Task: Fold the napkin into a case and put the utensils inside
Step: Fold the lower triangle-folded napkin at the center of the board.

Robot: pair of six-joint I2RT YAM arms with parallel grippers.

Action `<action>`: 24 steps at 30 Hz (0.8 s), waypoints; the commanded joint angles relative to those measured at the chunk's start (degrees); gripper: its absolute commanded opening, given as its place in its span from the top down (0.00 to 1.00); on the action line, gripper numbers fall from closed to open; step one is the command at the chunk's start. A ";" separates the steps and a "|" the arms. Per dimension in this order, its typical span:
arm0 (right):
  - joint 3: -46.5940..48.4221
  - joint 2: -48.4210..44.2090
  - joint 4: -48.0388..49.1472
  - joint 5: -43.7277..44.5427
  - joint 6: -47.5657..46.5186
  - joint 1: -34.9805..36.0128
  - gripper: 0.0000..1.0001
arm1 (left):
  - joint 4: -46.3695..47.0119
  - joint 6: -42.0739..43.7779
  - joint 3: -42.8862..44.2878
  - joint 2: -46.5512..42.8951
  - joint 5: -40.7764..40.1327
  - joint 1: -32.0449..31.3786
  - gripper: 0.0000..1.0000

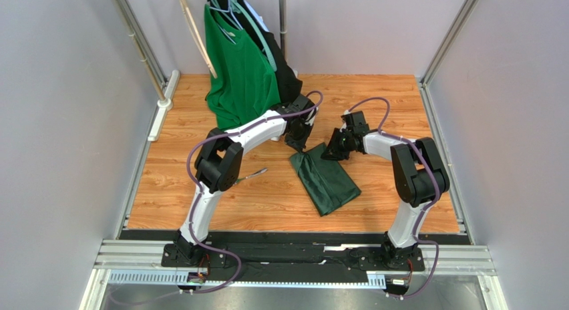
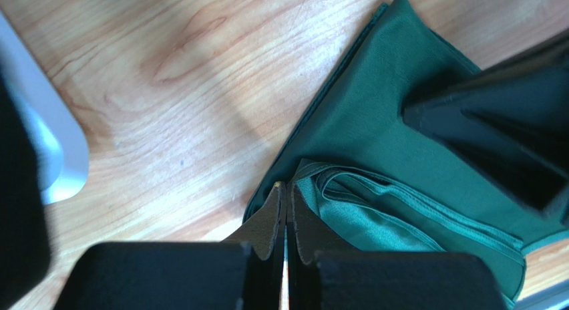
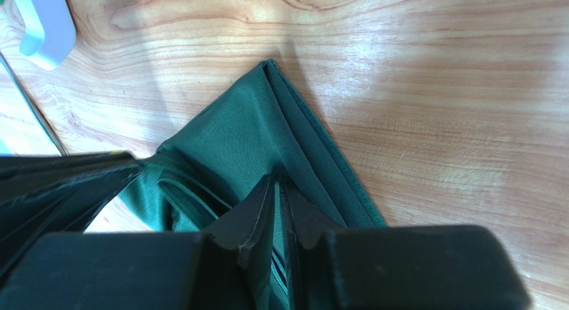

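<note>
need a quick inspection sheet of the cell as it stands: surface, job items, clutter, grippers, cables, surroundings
Surface: wooden table, no spills or damage seen.
Job's things: napkin folded into a rough rectangle, lying flat right of centre. One silver utensil lies beside the left arm's elbow, outside the cloth; other utensils not seen.
Clutter: green T-shirt and black garment hang on hangers at the far edge.
Grippers: left gripper shut at the napkin's far end, hold on cloth unclear. Right gripper slightly open with cloth between its fingers.
Cables: purple cables loop along both arms, off the napkin.
Surroundings: grey walls, metal rails at the sides; nothing else seen.
</note>
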 commanded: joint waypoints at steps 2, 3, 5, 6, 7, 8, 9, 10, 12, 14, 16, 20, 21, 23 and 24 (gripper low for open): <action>-2.66 -4.30 -2.28 2.06 -4.77 0.35 0.75 | -1.17 -1.27 3.08 1.76 0.53 0.34 1.00; -2.92 -5.61 -3.58 2.49 -5.13 0.70 0.72 | -1.08 -1.19 3.08 1.93 0.45 0.34 1.00; -3.63 -9.04 -5.70 2.50 -6.62 0.97 0.64 | -1.17 -0.75 3.34 2.02 -0.17 0.26 1.00; -4.06 -10.53 -8.58 3.02 -7.23 1.32 0.63 | -1.34 -0.75 3.43 1.94 -0.43 0.34 1.00; -5.55 -13.51 -10.09 3.72 -8.02 1.58 0.58 | -1.43 -0.57 3.52 1.94 -0.52 0.34 1.00; -6.43 -15.36 -11.58 4.51 -9.60 2.11 0.57 | -1.60 -0.40 3.69 2.02 -0.26 0.34 1.00; -7.31 -16.86 -14.55 6.00 -10.22 3.33 0.57 | -1.78 -0.39 3.78 2.02 0.00 0.34 1.00; -8.45 -18.36 -15.72 6.71 -10.75 3.95 0.56 | -1.78 -0.39 3.78 2.02 -0.08 0.34 1.00; -11.97 -23.63 -18.61 7.33 -11.11 5.62 0.56 | -1.78 -0.22 3.61 2.02 0.09 0.34 1.00; -14.34 -28.10 -19.33 6.63 -10.50 7.98 0.56 | -1.87 -0.30 3.34 1.85 0.09 0.34 1.00; -14.88 -29.79 -20.91 5.14 -10.14 9.40 0.60 | -1.69 -0.31 3.08 1.76 0.18 0.34 1.00; -18.04 -31.29 -18.37 2.07 -8.82 10.11 0.63 | -1.69 -0.04 2.64 2.11 -0.34 0.34 1.00; -18.48 -30.51 -17.67 1.01 -8.65 10.37 0.63 | -1.69 -0.04 2.73 2.02 -0.08 0.34 1.00; -18.83 -29.27 -16.52 0.74 -8.29 12.12 0.63 | -1.69 -0.13 2.55 2.11 0.01 0.26 1.00; -19.01 -28.49 -15.65 -0.04 -8.21 12.57 0.63 | -1.69 -0.22 2.55 2.11 0.27 0.26 1.00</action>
